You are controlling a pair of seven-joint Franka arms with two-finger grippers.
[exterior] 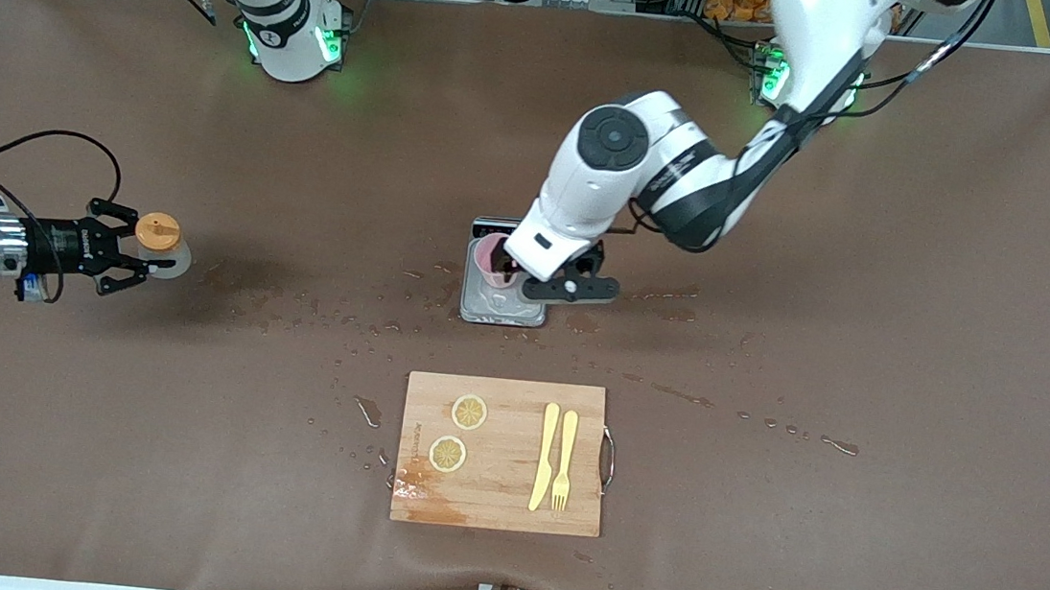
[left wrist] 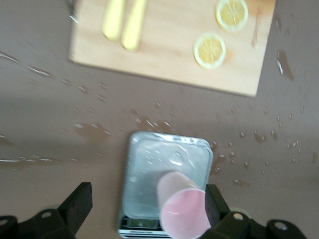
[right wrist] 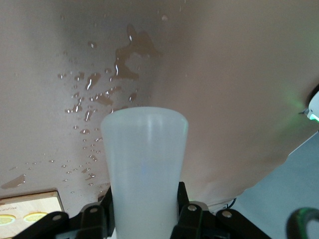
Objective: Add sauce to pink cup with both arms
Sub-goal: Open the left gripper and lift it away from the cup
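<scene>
The pink cup (exterior: 493, 261) stands on a small grey scale (exterior: 499, 310) in the middle of the table. My left gripper (exterior: 517, 277) is well above it and open. In the left wrist view the cup (left wrist: 185, 211) appears right beside one finger (left wrist: 213, 206), while the other finger (left wrist: 79, 201) is well clear of it. My right gripper (exterior: 147, 251) is over the right arm's end of the table, shut on the sauce bottle (exterior: 160, 243) with its orange cap. The right wrist view shows the whitish bottle body (right wrist: 144, 164) clamped between the fingers (right wrist: 188, 206).
A wooden cutting board (exterior: 498, 495) lies nearer the front camera than the scale, with two lemon slices (exterior: 468, 412), a yellow knife (exterior: 545, 456) and a fork (exterior: 564, 461) on it. Water drops and wet patches (exterior: 369, 319) dot the brown table.
</scene>
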